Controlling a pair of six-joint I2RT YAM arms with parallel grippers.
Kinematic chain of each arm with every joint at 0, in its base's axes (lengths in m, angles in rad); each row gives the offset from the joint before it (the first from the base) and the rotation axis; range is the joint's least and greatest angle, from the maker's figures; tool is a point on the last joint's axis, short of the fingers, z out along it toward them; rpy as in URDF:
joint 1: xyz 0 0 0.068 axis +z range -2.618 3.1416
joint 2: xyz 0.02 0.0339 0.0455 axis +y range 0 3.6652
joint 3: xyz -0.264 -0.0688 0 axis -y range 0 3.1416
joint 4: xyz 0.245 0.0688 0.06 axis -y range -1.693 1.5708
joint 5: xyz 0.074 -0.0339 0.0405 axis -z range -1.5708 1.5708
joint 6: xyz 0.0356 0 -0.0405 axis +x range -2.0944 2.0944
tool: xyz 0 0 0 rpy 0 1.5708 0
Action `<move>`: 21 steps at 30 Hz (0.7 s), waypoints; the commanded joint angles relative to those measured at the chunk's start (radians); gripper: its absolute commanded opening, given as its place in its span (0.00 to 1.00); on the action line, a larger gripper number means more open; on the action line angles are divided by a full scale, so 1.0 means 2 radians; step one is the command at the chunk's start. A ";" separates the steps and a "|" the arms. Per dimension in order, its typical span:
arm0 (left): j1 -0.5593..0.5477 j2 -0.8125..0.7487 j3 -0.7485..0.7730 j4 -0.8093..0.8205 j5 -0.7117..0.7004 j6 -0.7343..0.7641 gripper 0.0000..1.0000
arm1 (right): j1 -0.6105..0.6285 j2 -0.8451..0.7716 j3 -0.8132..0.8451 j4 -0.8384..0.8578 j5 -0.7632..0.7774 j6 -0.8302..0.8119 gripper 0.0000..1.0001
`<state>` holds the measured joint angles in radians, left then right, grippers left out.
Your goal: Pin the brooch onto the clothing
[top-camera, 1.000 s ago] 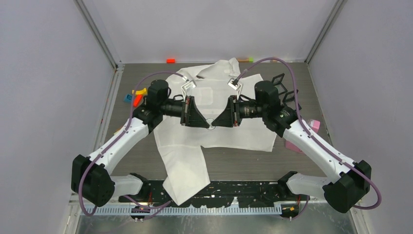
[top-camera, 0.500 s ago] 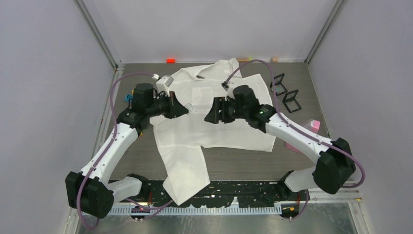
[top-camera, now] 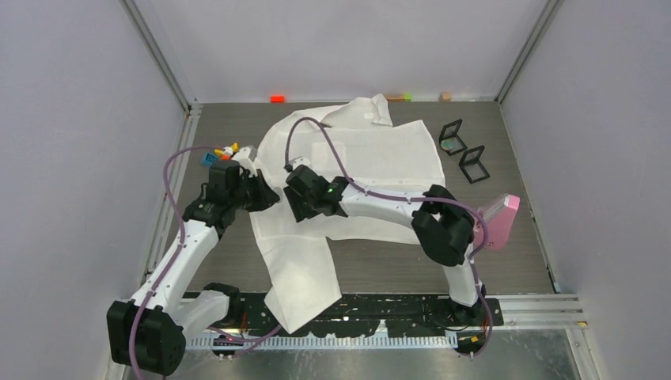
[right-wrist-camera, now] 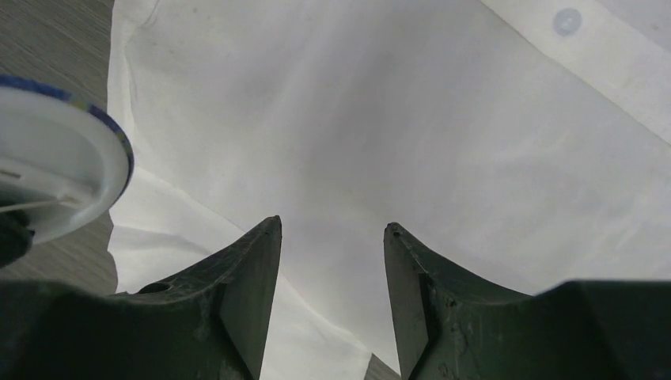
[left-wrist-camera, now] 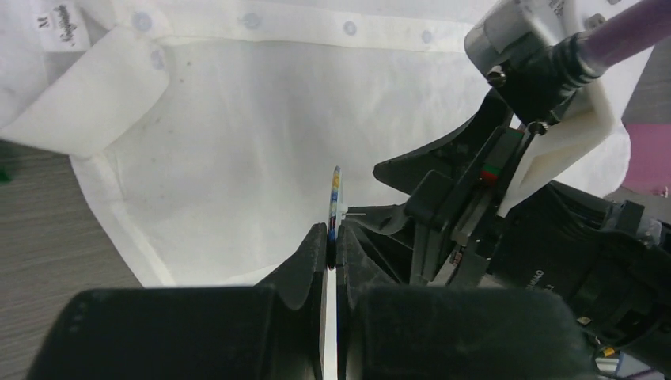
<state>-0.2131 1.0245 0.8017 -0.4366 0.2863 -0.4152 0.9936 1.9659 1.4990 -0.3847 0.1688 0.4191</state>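
Note:
The white shirt [top-camera: 380, 162] lies spread on the table, collar at the left; it also shows in the left wrist view [left-wrist-camera: 214, 158] and the right wrist view [right-wrist-camera: 396, 119]. My left gripper [top-camera: 271, 196] is shut on the brooch [left-wrist-camera: 336, 198], a thin round disc with a blue rim seen edge-on, above the shirt's left edge. The brooch's white back shows in the right wrist view [right-wrist-camera: 55, 174]. My right gripper [top-camera: 291, 202] is open and empty, close beside the left one [left-wrist-camera: 332, 237], just above the fabric [right-wrist-camera: 332, 226].
Two black open frames [top-camera: 453, 136] [top-camera: 473, 164] stand right of the shirt. A pink object [top-camera: 500, 215] lies by the right arm. Small coloured pieces [top-camera: 217, 154] lie at the left wall. An orange block [top-camera: 277, 98] sits at the back edge.
Both grippers have moved left from the middle of the shirt to its left edge. The left gripper kept the brooch; the right arm has stretched across after it.

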 commanded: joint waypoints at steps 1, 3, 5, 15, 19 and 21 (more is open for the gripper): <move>0.003 -0.039 -0.052 0.063 -0.074 -0.044 0.00 | 0.008 0.049 0.072 -0.011 0.055 -0.023 0.56; 0.003 -0.054 -0.078 0.085 -0.086 -0.058 0.00 | 0.009 0.069 0.088 -0.013 0.056 -0.027 0.56; 0.004 -0.063 -0.097 0.106 -0.091 -0.073 0.00 | 0.011 0.085 0.101 -0.014 0.058 -0.030 0.56; 0.004 -0.043 -0.121 0.132 -0.076 -0.080 0.00 | 0.011 0.160 0.154 -0.038 0.075 -0.046 0.44; 0.004 -0.035 -0.123 0.136 -0.066 -0.073 0.00 | 0.011 0.168 0.149 -0.044 0.064 -0.041 0.35; 0.004 -0.035 -0.124 0.134 -0.069 -0.066 0.00 | 0.011 0.167 0.144 -0.042 0.058 -0.035 0.28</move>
<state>-0.2127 0.9531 0.5606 -0.2268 0.1425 -0.5682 1.0142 2.2803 1.7775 -0.4438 0.2840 0.3428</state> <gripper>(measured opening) 0.033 0.323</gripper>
